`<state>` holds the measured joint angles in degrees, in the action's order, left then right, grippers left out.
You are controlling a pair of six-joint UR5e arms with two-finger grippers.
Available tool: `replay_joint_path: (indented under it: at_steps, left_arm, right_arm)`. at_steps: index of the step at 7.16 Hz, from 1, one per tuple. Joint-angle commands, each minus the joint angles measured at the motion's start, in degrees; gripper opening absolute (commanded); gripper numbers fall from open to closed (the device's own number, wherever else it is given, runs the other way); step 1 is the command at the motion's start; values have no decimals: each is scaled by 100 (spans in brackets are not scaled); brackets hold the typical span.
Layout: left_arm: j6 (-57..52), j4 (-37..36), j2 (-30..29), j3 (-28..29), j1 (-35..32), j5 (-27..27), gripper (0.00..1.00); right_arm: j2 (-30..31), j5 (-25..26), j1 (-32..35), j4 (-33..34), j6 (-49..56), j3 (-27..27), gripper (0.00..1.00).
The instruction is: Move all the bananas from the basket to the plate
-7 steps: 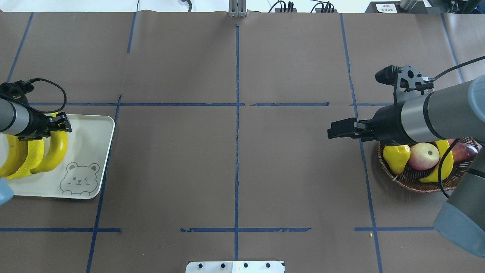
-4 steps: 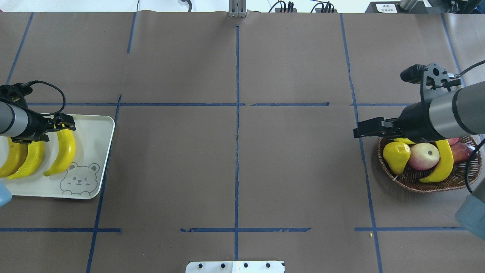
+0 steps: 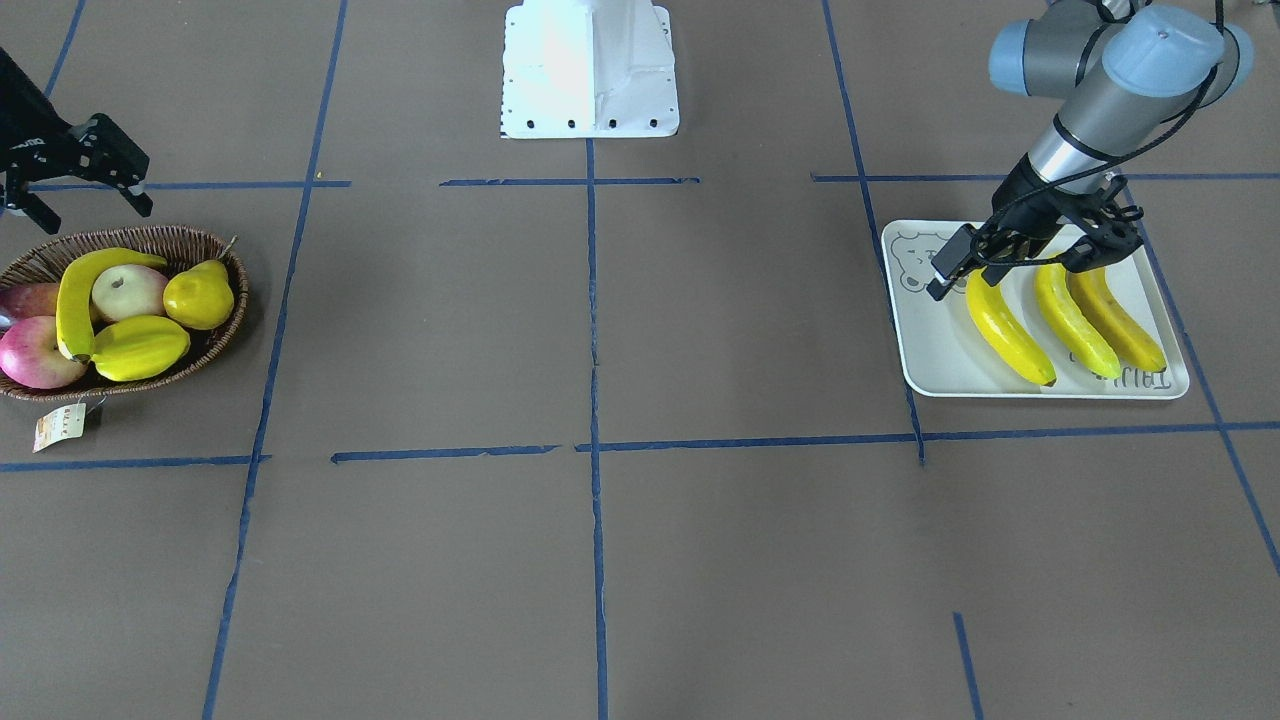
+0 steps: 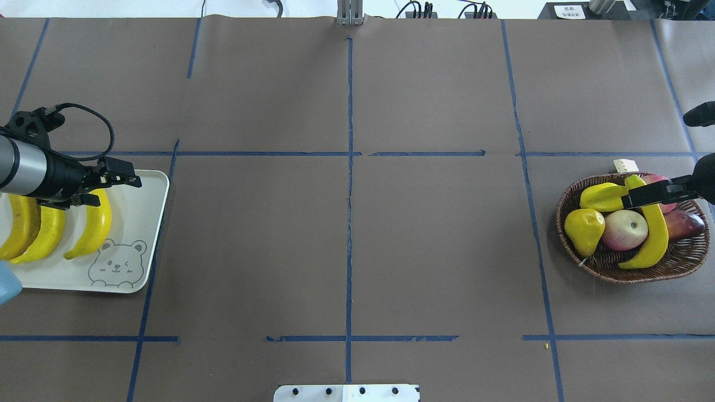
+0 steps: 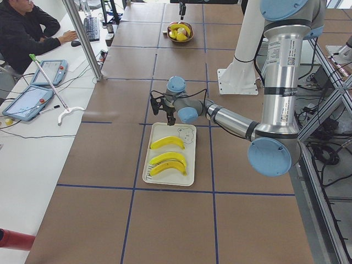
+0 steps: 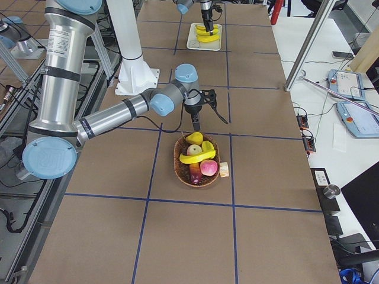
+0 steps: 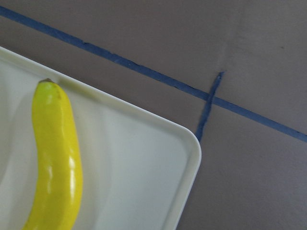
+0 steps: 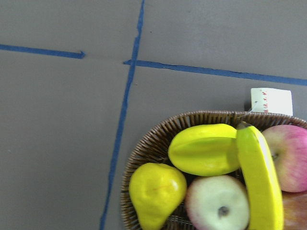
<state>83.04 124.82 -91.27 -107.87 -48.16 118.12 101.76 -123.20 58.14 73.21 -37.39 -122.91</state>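
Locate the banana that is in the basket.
Overhead view, right side: the banana lies in the basket, just right of the pale apple, its far end beside the starfruit.

Four bananas (image 3: 1005, 325) in all: three lie side by side under and just beside the left claw (image 3: 1015, 265), on one plate (image 3: 935, 350); the fourth banana (image 3: 72, 300) lies below the right claw (image 3: 92, 200), in one basket (image 3: 150, 235). The basket also holds one starfruit (image 3: 140, 347), one pear (image 3: 198, 295), two apples (image 3: 128, 290) and one dark red fruit (image 3: 30, 298). One paper tag (image 3: 58, 427). Two claws.
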Motion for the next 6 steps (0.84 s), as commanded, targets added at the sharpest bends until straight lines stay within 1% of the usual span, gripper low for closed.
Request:
replay_joint_path:
  at_steps: [1, 2, 3, 4, 5, 6]
  left_arm:
    - [422, -19, -329, -41, 104, 18, 100]
    - [441, -19, -391, -15, 149, 18, 100]
    - [441, -19, -409, -6, 149, 10, 100]
    - [441, -19, -418, 2, 149, 10, 100]
    - [467, -19, -435, -6, 149, 10, 100]
    - [485, -19, -435, -6, 149, 10, 100]
  right_arm:
    - [150, -368, 346, 0, 855, 450, 100]
    - [151, -632, 434, -113, 935, 617, 100]
    - [264, -722, 479, -932, 892, 1158, 100]
    - [274, -984, 523, -1924, 805, 1851, 100]
    - [213, -1221, 532, -2308, 369, 1980, 100]
    - [204, -1258, 523, -2329, 338, 2164, 100]
